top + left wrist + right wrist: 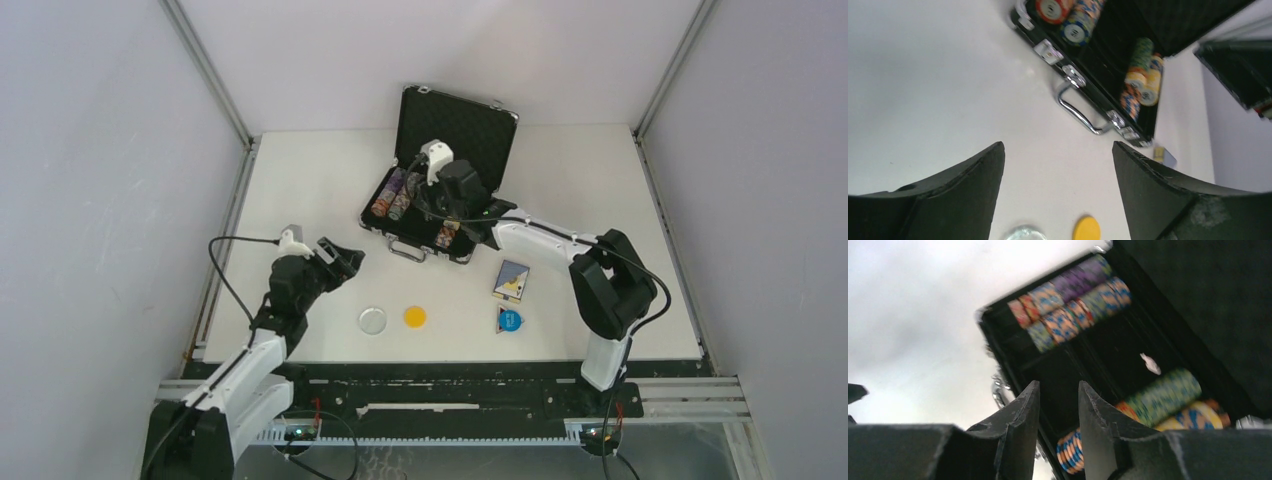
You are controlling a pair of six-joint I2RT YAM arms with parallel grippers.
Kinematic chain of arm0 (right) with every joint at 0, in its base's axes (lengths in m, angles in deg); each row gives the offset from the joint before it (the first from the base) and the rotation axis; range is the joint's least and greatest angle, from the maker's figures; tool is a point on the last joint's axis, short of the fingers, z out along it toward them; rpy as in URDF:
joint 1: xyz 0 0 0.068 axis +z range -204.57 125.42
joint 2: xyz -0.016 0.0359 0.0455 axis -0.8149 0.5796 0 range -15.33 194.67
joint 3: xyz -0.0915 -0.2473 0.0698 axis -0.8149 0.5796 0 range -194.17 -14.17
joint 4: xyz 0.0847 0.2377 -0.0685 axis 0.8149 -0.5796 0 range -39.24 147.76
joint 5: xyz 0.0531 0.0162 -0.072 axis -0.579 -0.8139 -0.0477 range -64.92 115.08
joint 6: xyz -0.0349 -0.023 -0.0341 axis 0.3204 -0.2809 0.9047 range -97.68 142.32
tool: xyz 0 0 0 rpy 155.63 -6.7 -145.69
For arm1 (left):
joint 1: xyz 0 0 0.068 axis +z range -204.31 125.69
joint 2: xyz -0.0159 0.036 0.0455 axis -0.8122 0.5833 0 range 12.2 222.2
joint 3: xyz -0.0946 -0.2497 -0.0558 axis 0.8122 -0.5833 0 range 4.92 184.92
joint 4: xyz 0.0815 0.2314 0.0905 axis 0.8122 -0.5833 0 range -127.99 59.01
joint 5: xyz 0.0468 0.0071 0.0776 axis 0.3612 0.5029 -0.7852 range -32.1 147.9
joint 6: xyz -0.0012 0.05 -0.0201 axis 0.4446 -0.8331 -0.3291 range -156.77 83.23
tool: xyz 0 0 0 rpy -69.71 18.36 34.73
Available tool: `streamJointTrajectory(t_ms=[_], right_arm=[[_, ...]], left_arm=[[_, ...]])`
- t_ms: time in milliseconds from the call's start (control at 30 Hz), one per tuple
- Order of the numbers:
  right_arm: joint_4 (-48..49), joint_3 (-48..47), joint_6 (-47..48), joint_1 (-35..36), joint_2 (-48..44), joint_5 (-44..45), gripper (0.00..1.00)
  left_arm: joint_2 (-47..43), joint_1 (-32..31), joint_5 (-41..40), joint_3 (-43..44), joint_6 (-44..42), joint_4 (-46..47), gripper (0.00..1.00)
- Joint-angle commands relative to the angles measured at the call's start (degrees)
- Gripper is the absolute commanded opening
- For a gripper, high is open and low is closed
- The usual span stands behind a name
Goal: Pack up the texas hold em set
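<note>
Top external, left gripper (345,257): hung near-left of the briefcase (460,125), jaws wide, empty.
Clear token (373,319), yellow token (415,316): lay just before it.
Briefcase: stood open, chip rolls (398,192) inside.
Right gripper (1059,390): hovered over it, jaws narrow, empty.
Card deck (512,279), blue token (509,320): lay near-right.

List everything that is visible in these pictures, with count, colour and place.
briefcase: one, black with silver edges, open, far middle of the table
chip rolls: several, multicoloured, in two groups inside the briefcase
card deck: one, blue and white, right of the briefcase handle
blue token: one, just nearer than the deck
yellow token: one, near middle
clear token: one, left of the yellow, apart
table: one, white
left gripper: open, empty, above the table
right gripper: slightly open, empty, over the briefcase
</note>
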Motion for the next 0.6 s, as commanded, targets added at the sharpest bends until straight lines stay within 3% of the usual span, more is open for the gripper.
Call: streamJointTrajectory(t_ms=[0,67,167,400,567], right_arm=[[-4.53,1.8,-14.32,-1.97,-3.78,13.57,0.38],[-6.4,2.28,-16.5,-2.67,-4.08,16.48,0.28],[-9.0,3.0,-17.25,-2.55,-3.39,16.92,0.02],[-11.31,5.22,-20.98,-1.14,-1.5,13.57,0.0],[-7.99,11.53,-23.19,-0.16,-3.8,11.84,0.0]], left_arm=[[6.62,0.41,-8.92,9.65,-3.28,-1.81,0.8],[11.99,0.36,-11.36,14.55,-4.42,-4.22,0.71],[18.77,0.81,-9.97,22.73,-4.85,-7.51,0.62],[20.88,0.85,-6.69,23.88,-2.35,-4.99,0.62],[23.25,0.79,-4.92,24.41,-1.67,-1.05,0.77]])
